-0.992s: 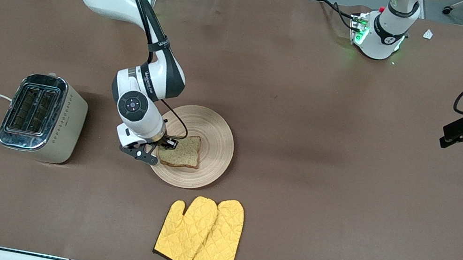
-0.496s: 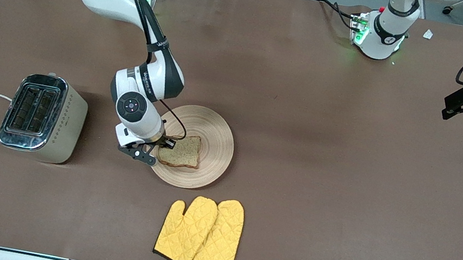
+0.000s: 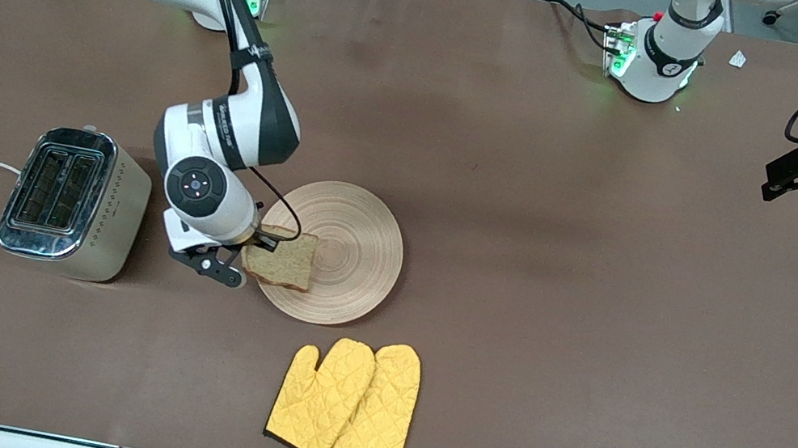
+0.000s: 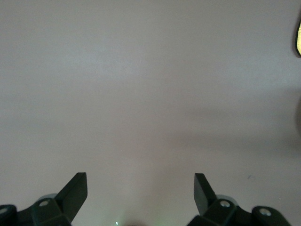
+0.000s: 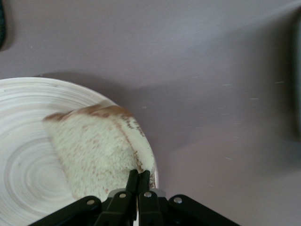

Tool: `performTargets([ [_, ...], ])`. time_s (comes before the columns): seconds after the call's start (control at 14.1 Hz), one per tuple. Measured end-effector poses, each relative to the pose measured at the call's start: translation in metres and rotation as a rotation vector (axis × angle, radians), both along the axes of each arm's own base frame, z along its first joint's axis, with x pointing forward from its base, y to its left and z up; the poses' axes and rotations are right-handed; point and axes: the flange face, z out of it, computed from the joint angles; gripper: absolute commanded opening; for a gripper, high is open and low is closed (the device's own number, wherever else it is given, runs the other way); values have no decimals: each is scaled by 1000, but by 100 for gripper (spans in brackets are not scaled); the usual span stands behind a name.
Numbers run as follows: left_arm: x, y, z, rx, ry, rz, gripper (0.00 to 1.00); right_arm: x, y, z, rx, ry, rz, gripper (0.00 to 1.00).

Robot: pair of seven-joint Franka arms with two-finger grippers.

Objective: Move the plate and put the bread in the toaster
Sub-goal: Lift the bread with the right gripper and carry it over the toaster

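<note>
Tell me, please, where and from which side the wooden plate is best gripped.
Grip the plate at its thin raised rim, on the edge toward the left arm's end of the table. That edge is bare, while the right gripper, shut on the bread, occupies the toaster-side edge. A shallow disc probably offers only its rim.

The right gripper (image 3: 247,256) hides the bread's (image 3: 284,261) pinched edge.

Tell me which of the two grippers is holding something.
The right gripper, shut on the bread over the plate. The left gripper hangs open and empty over bare table.
</note>
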Motion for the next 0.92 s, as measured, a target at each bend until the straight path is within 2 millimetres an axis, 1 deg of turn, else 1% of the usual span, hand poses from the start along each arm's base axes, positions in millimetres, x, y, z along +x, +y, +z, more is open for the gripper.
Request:
performTargets([
  [0.14,0,0,-1,-1,2,0,100,-2,-3,28,-74,32,23,0],
  [0.28,0,-4,-2,-2,3,-9,100,-6,-7,49,-185,63,58,0],
  [0.5,-3,-26,-3,0,5,-51,100,-19,-6,67,-421,101,160,0],
  [0.64,-4,-32,-3,0,6,-82,100,-23,-11,81,-517,128,225,0],
  [0.78,-4,-29,-3,0,6,-103,100,-21,-29,104,-591,156,299,0],
  [0.92,-3,-25,-3,0,5,-119,100,-16,-55,131,-649,175,353,0],
])
